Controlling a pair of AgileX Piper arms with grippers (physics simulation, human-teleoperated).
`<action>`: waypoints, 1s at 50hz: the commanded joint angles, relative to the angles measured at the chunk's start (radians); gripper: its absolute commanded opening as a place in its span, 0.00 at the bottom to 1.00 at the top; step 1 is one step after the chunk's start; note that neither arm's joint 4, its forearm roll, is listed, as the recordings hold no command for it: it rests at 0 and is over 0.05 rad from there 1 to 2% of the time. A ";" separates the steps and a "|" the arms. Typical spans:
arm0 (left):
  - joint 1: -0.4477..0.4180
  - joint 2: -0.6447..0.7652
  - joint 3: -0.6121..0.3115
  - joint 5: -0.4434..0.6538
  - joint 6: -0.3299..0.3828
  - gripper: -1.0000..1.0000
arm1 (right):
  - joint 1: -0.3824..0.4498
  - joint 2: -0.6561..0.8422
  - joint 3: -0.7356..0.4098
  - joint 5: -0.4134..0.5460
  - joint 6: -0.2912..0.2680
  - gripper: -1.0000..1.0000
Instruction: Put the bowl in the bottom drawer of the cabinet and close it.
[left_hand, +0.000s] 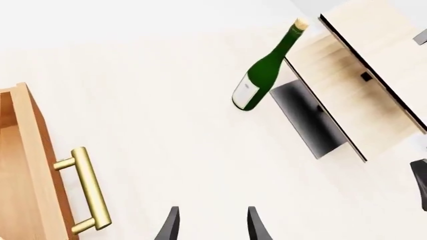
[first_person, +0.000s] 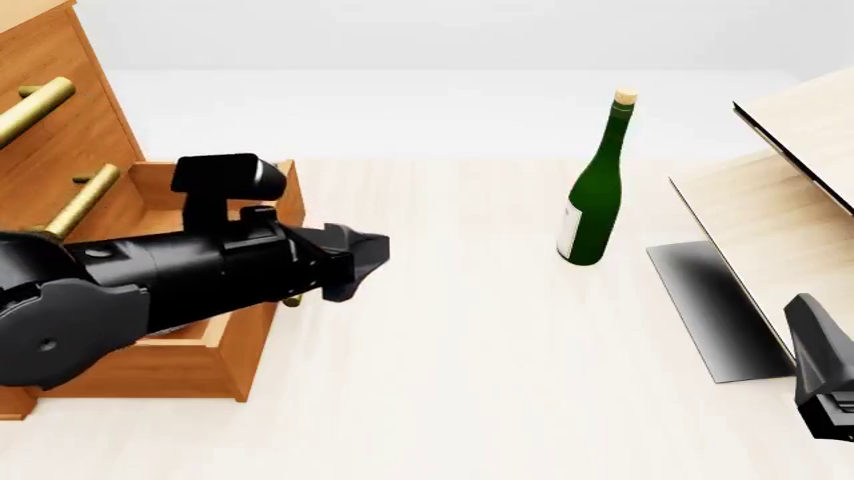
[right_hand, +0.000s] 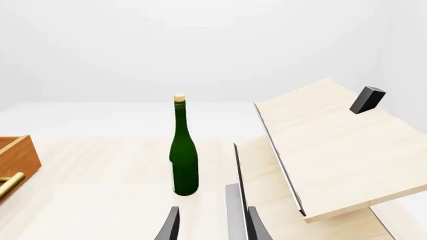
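- Orange-brown wood makes up the cabinet (first_person: 60, 120), which stands at the front view's nine to ten o'clock edge; two brass bar handles of its upper drawers show there, slanting up toward one o'clock.
- The bottom drawer (first_person: 200, 350) is pulled out toward three o'clock, its open box lying at about eight o'clock in the front view, long axis running out from the cabinet face onto the pale table (first_person: 467, 380).
- In the left wrist view the drawer's front panel and its brass handle (left_hand: 89, 190) show edge-on; the bar runs along the panel, standing off it on two short posts.
- Only a small part of the bowl is visible in the drawer, below the left arm, which covers much of the drawer's inside.
- The left gripper (first_person: 367, 255) hangs just past the drawer front, fingers spread with nothing between them.
- The right gripper (right_hand: 212, 225) sits low at four o'clock in the front view, also parted and holding nothing.
- A green bottle (first_person: 597, 190) stands upright at one o'clock, beside a pale wooden structure (first_person: 801, 200) with a black panel.
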 joint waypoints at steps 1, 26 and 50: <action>-0.003 0.017 0.026 -0.029 -0.056 1.00 | 0.000 0.000 0.000 0.000 0.000 1.00; 0.008 0.090 0.100 -0.135 -0.198 1.00 | 0.000 0.000 0.000 0.000 0.000 1.00; 0.051 0.203 0.117 -0.196 -0.253 1.00 | 0.000 0.000 0.000 0.000 0.000 1.00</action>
